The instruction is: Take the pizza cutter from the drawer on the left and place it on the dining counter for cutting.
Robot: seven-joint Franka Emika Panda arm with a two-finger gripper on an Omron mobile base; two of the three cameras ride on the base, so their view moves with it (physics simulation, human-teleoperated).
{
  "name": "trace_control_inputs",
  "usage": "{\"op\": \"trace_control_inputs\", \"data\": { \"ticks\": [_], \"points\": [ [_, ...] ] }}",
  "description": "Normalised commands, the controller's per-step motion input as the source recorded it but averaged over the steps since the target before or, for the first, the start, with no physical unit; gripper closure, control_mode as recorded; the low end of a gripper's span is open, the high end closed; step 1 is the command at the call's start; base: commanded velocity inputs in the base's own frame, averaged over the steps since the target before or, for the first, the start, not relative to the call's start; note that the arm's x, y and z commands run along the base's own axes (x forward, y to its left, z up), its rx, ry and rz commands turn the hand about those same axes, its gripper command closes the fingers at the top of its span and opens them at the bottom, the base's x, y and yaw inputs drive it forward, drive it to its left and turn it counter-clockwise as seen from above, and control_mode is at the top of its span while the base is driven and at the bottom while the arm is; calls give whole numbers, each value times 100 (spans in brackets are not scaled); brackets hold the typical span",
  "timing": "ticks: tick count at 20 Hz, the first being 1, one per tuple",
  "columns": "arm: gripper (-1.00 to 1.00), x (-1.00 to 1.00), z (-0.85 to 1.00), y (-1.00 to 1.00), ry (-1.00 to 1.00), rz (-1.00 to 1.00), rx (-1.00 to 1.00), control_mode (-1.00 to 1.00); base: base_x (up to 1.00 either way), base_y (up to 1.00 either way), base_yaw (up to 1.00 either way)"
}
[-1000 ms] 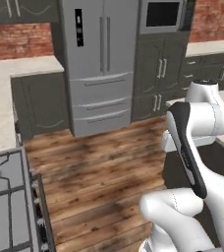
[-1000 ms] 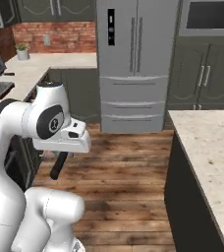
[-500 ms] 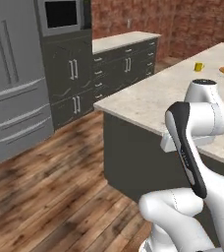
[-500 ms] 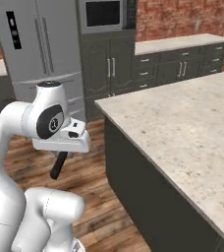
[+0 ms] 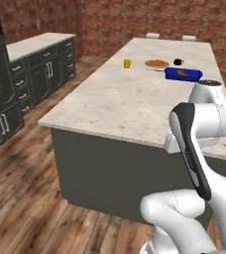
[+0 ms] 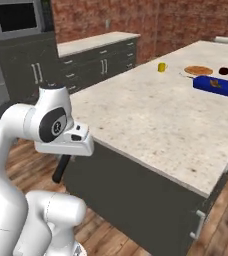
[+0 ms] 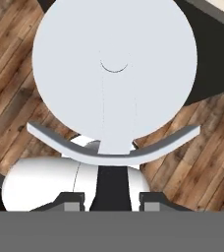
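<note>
Gripper (image 7: 112, 194) was clamped on the pizza cutter (image 7: 115, 88) (black handle hanging below the hand), held low beside the dining counter (image 6: 151, 117) near-left corner, above wood floor (image 5: 21, 198).

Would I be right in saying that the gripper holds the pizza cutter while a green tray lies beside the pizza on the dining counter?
Not quite: the tray is blue, as the right base view shows. The gripper does hold the pizza cutter, and the pizza lies on the dining counter.
</note>
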Motion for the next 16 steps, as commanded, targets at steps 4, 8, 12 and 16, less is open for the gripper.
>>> {"op": "trace_control_inputs", "data": {
  "ticks": [4, 8, 12, 16],
  "points": [
    [100, 0, 0, 0, 0, 0, 0, 100, 31, 100, -51],
    [100, 0, 0, 0, 0, 0, 0, 100, 27, 100, -45],
    [100, 0, 0, 0, 0, 0, 0, 100, 16, 98, -35],
    [100, 0, 0, 0, 0, 0, 0, 100, 6, 93, -32]
  ]
}}
